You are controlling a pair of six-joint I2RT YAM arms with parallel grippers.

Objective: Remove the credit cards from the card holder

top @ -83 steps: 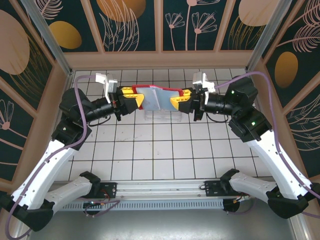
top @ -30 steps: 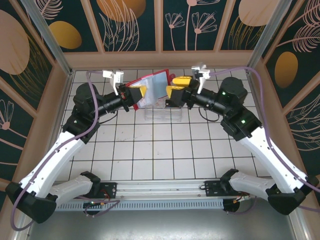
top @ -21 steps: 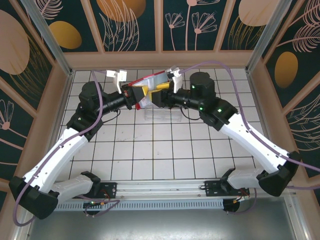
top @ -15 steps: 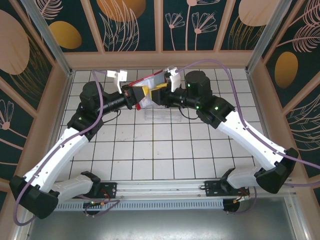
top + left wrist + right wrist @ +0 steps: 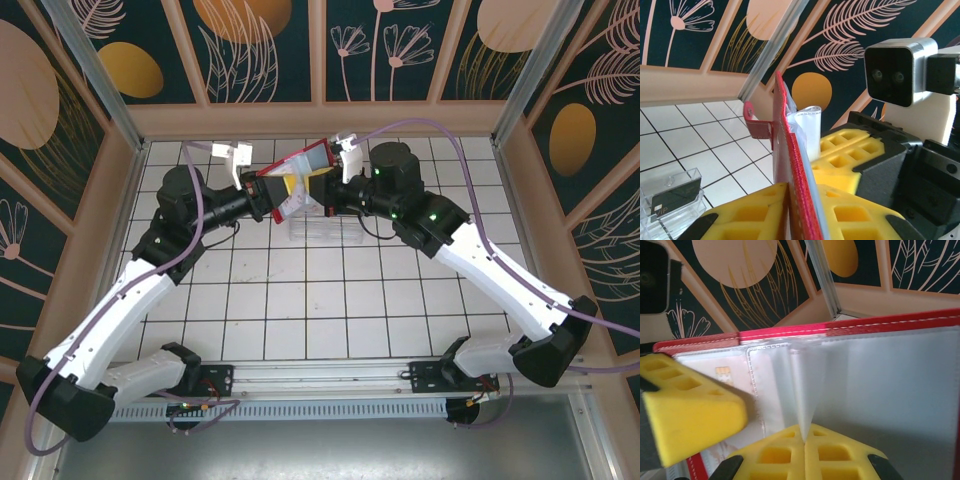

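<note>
At the near edge of the white tiled table [image 5: 300, 310], the left arm [image 5: 120, 300] and the right arm [image 5: 500, 275] rise from their bases. They lean toward each other over the far half of the table. Below the place where they meet, the clear tray [image 5: 325, 232] stands on the tiles. In the left wrist view a dark card [image 5: 672, 196] with a light patch sits in this tray, apart from the wallet.

Above the tray and off the table, the red card holder [image 5: 900, 380] is open, tilted, and held in the air between both grippers. The left gripper [image 5: 795, 192] is clamped on the left part of the card holder. One yellow finger presses on each face, and the red stitched edge runs up between them. The little red snap tab [image 5: 758, 128] sticks out beside this edge, farther from the left wrist camera.

The right gripper [image 5: 805, 432] is closed too. Its two yellow fingers meet on a thin clear pocket leaf [image 5: 802, 390] that stands out from the inside of the card holder. To the left of this leaf, a pale card [image 5: 722, 374] with a small gold chip lies inside a clear pocket. It is partly covered by a finger of the left gripper.

Behind the card holder, the wooden back wall [image 5: 320, 118] closes the table. Above it are dark panels [image 5: 260, 50] with golden plant drawings.
</note>
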